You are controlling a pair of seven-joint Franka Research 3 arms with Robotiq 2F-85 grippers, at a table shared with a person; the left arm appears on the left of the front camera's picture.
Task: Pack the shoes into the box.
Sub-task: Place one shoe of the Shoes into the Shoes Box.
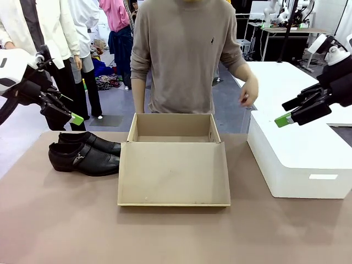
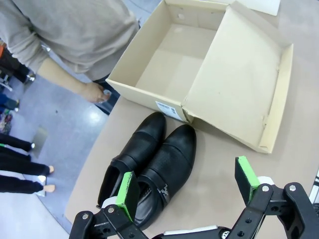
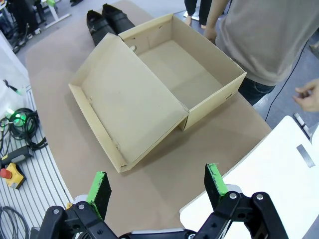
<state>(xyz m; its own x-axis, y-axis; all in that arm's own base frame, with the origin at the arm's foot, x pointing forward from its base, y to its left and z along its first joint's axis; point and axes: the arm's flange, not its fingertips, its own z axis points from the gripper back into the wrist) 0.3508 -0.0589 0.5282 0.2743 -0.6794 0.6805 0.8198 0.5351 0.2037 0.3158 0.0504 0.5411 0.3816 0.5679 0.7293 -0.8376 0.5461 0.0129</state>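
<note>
Left gripper (image 2: 187, 184) hangs wide open above the shoes (image 2: 154, 164), the nearer arm.
The pair lies side by side, toes toward the open box (image 2: 144, 95) just beyond, perhaps touching it; the right gripper (image 1: 291, 116), equally wide, hovers past the box.

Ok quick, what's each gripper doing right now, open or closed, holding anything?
Left gripper: open, holding nothing, raised above the shoes.
Right gripper: open, holding nothing, raised off to the side of the box.
</note>
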